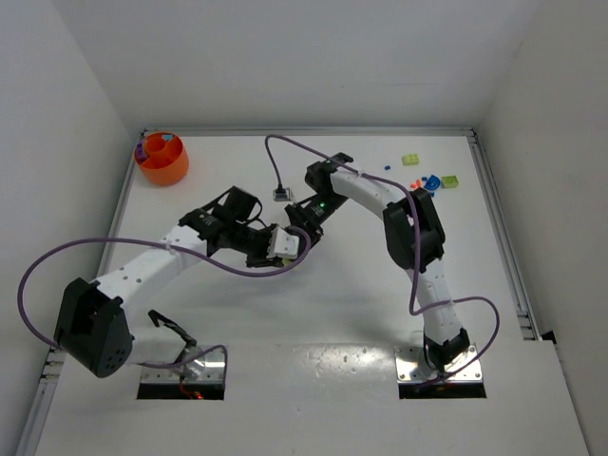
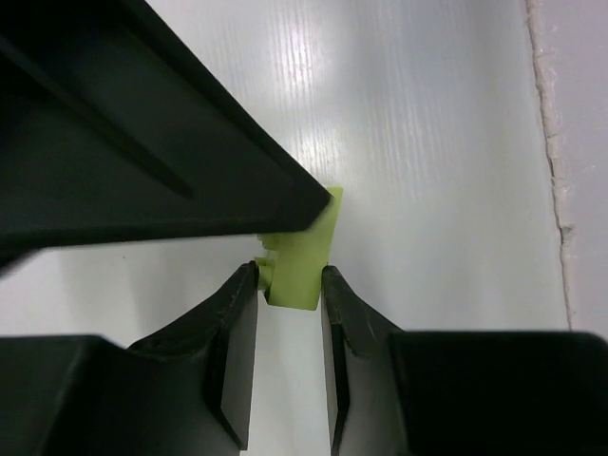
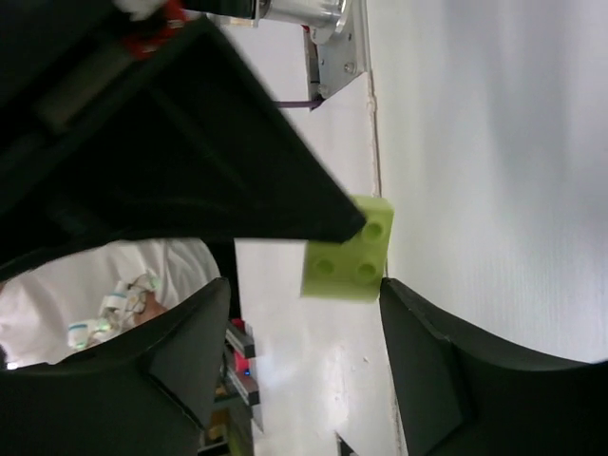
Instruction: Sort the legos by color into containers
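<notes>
1. Left gripper: its two dark fingers pinch a small yellow-green plastic lego brick by opposite sides, above the white table near its middle.
2. Right gripper: its fingers are spread wide, one on each side of the same brick. The brick's lower corner lies just beside one fingertip; whether they touch cannot be told.
3. Obstruction: in the left wrist view, the right gripper's dark finger fills the upper left and covers the brick's upper corner. In the right wrist view, the left gripper's dark body hides the brick's upper left edge, and three round marks show on the exposed face.
4. Round orange plastic bowl: it stands at the far left corner of the table, well apart from both grippers. Purple and blue pieces show inside it.
5. Loose legos: yellow-green, blue and orange-red pieces lie scattered at the far right of the table, just beyond the bend of the right arm.
6. Purple cables: one loops off each arm, and one arcs over the table just beyond the two grippers.
</notes>
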Tool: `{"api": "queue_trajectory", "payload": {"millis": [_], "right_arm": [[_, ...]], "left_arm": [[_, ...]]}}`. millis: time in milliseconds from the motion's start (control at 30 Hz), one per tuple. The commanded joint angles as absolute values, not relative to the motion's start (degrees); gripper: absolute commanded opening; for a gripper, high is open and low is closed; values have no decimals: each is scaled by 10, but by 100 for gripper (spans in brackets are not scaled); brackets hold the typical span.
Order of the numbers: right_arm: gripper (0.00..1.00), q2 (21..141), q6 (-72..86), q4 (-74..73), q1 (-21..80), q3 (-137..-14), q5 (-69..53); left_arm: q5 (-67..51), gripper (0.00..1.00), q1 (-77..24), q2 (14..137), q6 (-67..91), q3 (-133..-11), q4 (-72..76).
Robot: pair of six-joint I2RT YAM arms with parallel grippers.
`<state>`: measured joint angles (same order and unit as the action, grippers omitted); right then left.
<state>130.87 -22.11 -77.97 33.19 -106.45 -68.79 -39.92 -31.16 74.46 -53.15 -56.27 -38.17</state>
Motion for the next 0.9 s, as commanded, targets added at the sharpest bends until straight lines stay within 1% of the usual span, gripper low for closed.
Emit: {"api": "queue_trajectory", "payload": {"millis": [0,67,133,167,200,233,300,333,367,400,467,500,567,600,733,767,867], "right_arm": [[65,1250,-220,-808,316,-1106,-692],[68,1250,-214,-808,307,-1123,-681],[68,1244,-198,-790,289,-1123,-671],[68,1244,-185,-776,283,-1123,-661],[68,1236,-164,-729,267,-1113,-649],[68,1230,-116,-703,258,-1090,-637],[68,1216,-54,-641,237,-1075,-582],[68,1216,-54,-641,229,-1075,-551],[68,1216,-46,-634,223,-1075,-542],[68,1224,-39,-628,212,-1086,-534],[68,1230,-39,-628,204,-1107,-527],[68,1230,-39,-628,199,-1114,-522],[68,1230,-39,-628,199,-1125,-514],[68,1230,-39,-621,193,-1125,-508],[66,1225,-33,-614,188,-1125,-503],[66,1225,-33,-614,188,-1125,-503],[66,1219,-39,-614,188,-1114,-503]], "left_arm": [[-388,4,-317,698,-511,-535,-379],[-381,4,-317,684,-504,-524,-379],[-381,2,-299,662,-475,-518,-379],[-375,1,-288,654,-462,-518,-379],[-367,1,-265,645,-446,-518,-374],[-352,1,-252,637,-410,-518,-374],[-275,0,-212,625,-366,-535,-367],[-245,0,-196,625,-360,-545,-367],[-208,0,-176,645,-359,-557,-374],[-202,0,-126,660,-372,-594,-385],[-207,0,-72,699,-383,-645,-423],[-207,0,-22,749,-389,-704,-438],[-221,0,25,804,-395,-770,-475],[-232,0,66,856,-406,-835,-491],[-196,0,109,961,-408,-962,-497],[-169,0,117,977,-415,-980,-497],[-142,0,132,1034,-439,-1042,-497]]}}
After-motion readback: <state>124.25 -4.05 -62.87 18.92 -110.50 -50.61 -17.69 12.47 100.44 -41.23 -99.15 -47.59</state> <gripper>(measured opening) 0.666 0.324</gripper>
